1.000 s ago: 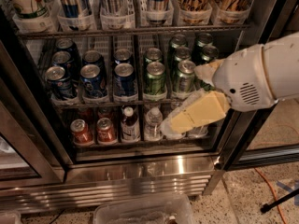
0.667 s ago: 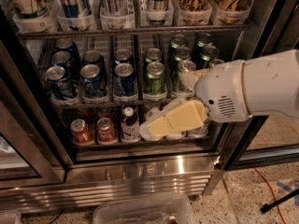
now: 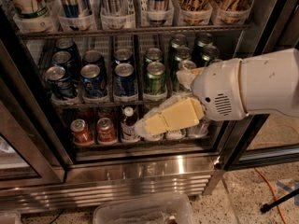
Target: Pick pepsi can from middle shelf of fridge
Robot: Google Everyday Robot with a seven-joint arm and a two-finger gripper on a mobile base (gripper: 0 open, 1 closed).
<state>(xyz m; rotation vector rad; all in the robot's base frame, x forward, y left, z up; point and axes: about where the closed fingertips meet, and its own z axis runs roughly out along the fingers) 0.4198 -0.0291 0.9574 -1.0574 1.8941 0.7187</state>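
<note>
At the left of the fridge (image 3: 140, 171), the middle shelf (image 3: 70, 101) carries three lanes of dark blue cans. I take the front one in the centre lane as my pepsi can (image 3: 93, 80); it stands upright, touching nothing of mine. Another dark blue can (image 3: 155, 78) stands in the next lane to its right.

Further right and lower, my tool (image 3: 149, 125) hangs in front of the lower rack, just beside a small bottle (image 3: 128, 122) and near the red cans (image 3: 81, 130). It is open.

The risk, as I judge it: I sit too low and too far right. Pushing straight in would knock the bottle over. Rising carelessly would catch the shelf's front wire. Reaching short would land me on a green can instead.

No writing reads clearly; the blue cans show only a hint of a round logo.
</note>
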